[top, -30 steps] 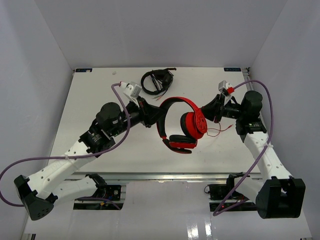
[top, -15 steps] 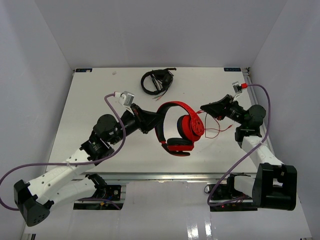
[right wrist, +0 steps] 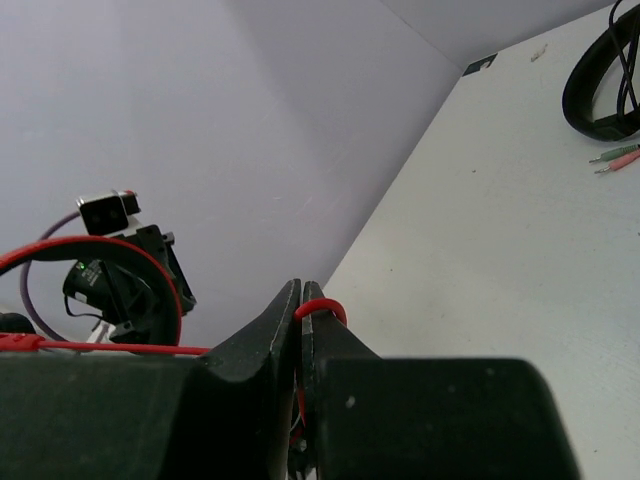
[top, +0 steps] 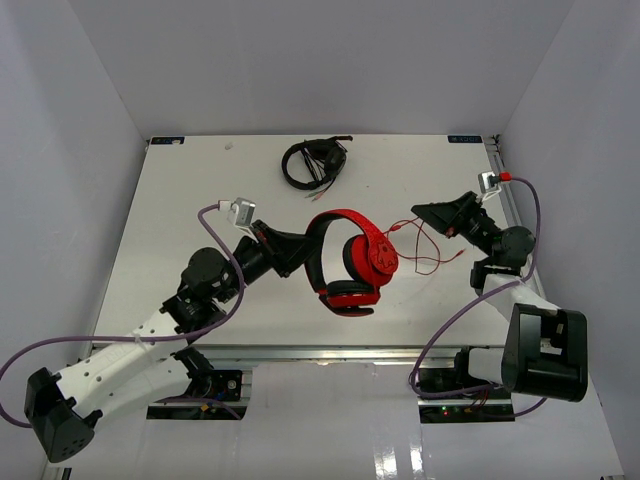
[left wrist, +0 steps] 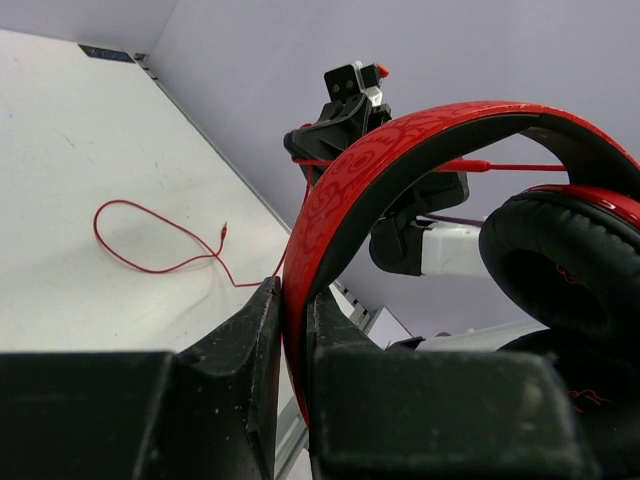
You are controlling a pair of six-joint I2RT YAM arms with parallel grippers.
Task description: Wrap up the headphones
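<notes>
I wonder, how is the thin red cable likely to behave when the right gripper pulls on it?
Probably floppy: the red cable lies in loose loops on the table beside the right gripper. Likely very light, and so thin that it might slip through the shut pinch.

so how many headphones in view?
2. Red headphones, headband gripped by the left pincer, mid-table, cable in the right pincer; black headphones lying at the far edge.
</notes>
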